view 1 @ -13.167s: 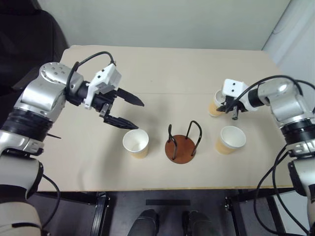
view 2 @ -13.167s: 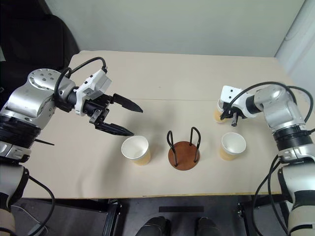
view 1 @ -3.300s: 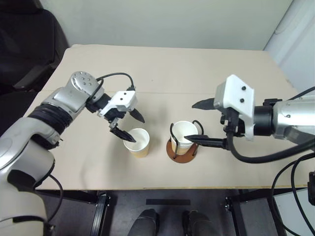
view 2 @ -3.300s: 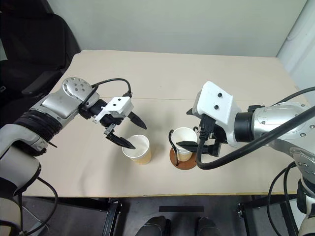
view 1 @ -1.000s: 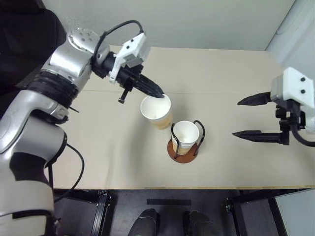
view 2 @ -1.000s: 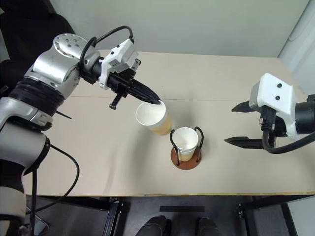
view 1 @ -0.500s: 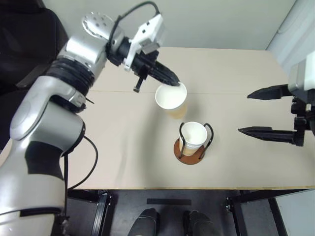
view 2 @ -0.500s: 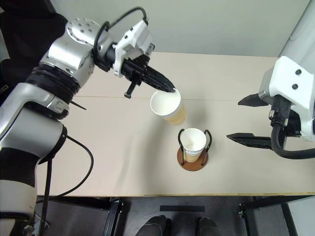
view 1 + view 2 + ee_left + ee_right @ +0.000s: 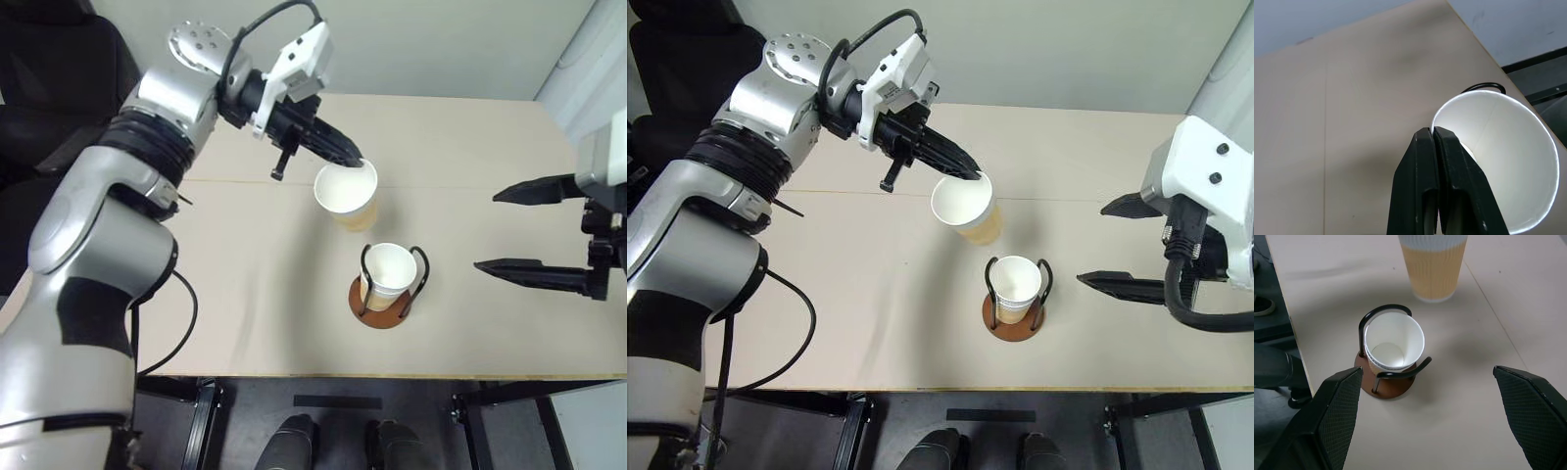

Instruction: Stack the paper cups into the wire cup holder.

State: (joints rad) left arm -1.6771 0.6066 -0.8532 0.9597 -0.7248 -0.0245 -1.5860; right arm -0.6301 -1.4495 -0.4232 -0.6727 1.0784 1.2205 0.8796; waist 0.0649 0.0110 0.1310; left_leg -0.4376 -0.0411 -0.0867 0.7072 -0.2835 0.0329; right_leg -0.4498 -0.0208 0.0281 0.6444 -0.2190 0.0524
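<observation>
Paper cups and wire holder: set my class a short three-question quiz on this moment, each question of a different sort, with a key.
1. True or false: the left gripper pinches the rim of a lifted paper cup.
2. What stands in the wire cup holder?
A. nothing
B. cups
C. a spoon
3. Fill in: the right gripper is ____.

Key: 1 true; 2 B; 3 open.

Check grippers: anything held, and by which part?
Left gripper holds a cup in the air, pinched at the rim. Right gripper is open and holds nothing.
</observation>
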